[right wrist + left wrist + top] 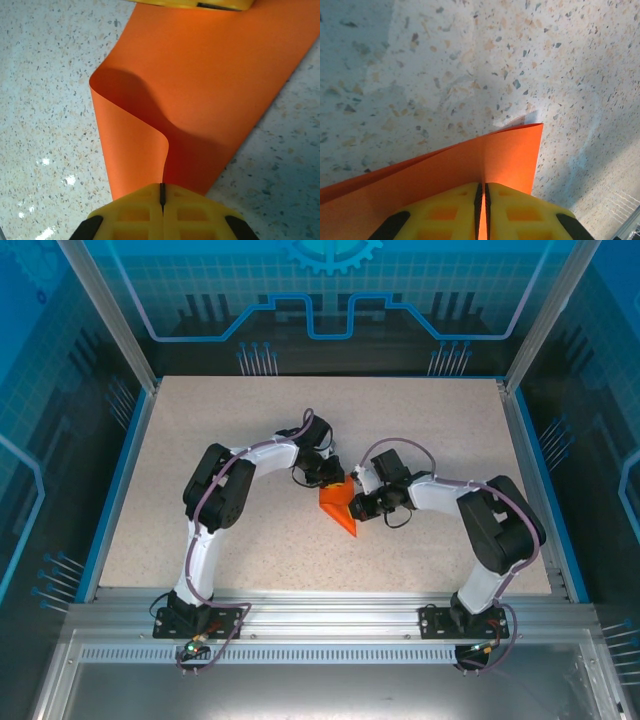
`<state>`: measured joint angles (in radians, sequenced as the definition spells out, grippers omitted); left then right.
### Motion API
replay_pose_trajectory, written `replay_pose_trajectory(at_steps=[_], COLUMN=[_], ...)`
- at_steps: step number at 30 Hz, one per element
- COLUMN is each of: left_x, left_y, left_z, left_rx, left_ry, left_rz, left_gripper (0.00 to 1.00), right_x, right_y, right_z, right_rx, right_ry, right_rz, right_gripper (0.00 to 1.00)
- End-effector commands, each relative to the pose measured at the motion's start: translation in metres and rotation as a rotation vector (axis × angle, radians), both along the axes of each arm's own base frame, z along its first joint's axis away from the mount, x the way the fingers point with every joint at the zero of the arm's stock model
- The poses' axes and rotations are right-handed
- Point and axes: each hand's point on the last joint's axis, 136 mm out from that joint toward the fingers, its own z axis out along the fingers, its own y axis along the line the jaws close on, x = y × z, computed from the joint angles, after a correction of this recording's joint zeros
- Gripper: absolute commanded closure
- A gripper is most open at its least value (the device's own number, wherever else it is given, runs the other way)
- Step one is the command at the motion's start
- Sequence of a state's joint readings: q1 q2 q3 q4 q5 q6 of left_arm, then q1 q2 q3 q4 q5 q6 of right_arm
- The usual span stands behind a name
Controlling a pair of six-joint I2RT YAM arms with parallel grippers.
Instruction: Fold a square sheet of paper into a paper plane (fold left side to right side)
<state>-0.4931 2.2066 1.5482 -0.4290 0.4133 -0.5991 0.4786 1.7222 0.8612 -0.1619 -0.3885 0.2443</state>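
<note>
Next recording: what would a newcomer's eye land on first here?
The bright orange paper at the middle of the speckled table, where both arms meet over it. The left gripper is pinched shut on one edge, and the right gripper is shut on a flap that curls over in a loose loop, not yet pressed flat.

arms (225,485) crowd paper (338,510), far tabletop (430,410) open

paper (200,75): cut by top edge | right fingers (135,197): hide its near part
</note>
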Motion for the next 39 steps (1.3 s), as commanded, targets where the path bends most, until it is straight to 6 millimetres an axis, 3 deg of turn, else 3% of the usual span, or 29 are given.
replay_pose_trajectory(at_steps=[1, 11, 20, 22, 39], left_x=[-0.016, -0.016, -0.016, -0.016, -0.015], left_y=[0.009, 0.009, 0.009, 0.009, 0.009], left_z=[-0.024, -0.024, -0.026, -0.026, -0.025], left_rx=[0.072, 0.073, 0.078, 0.077, 0.077], left_ry=[0.068, 0.068, 0.071, 0.070, 0.069], left_rz=[-0.012, -0.012, -0.011, -0.010, -0.011], left_gripper=[0.84, 0.85, 0.85, 0.85, 0.85], right_x=[0.011, 0.013, 0.009, 0.000, -0.003], right_y=[0.003, -0.002, -0.005, -0.010, -0.012], right_z=[0.006, -0.002, 0.007, -0.001, -0.016], right_rx=[0.029, 0.002, 0.005, -0.010, -0.042], right_ry=[0.015, 0.029, 0.016, 0.039, 0.088], right_rz=[-0.018, -0.040, -0.052, -0.054, -0.059], right_gripper=[1.00, 1.00, 1.00, 1.00, 1.00])
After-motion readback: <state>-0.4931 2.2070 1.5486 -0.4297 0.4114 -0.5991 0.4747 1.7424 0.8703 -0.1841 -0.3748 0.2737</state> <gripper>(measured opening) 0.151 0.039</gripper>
